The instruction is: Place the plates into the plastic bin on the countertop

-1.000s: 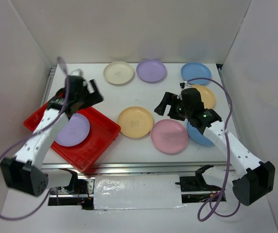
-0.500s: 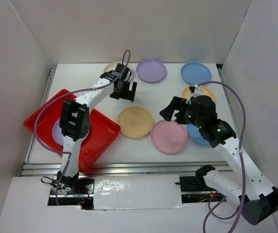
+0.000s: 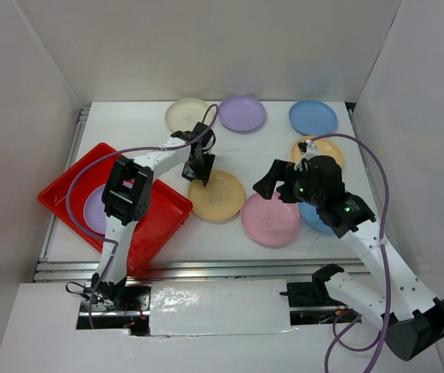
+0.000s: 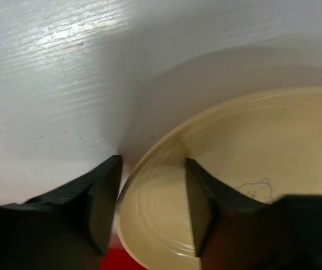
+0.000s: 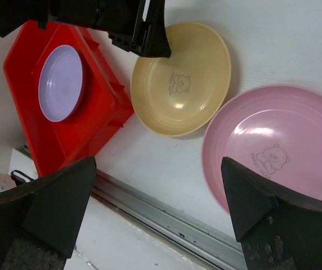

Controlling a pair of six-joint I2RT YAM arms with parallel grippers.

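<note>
One purple plate [image 5: 61, 82] sits in the plastic bin [image 5: 96, 121], the rest outside, as the left gripper's [image 4: 150, 174] parted jaws straddle a yellow plate [image 3: 220, 198] and the right gripper [image 5: 158, 169] gapes empty.

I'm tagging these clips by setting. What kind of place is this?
Probably a robot test cell, not a real kitchen: plain white walls box in a railed white countertop, with pastel plates spread out beside a red plastic bin.

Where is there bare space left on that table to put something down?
Bare countertop shows back left, between the red bin and the cream plate, and mid-table between the back purple plate and the pink plate. Crowded: the right, where the orange plate and near blue plate flank the right gripper.
</note>
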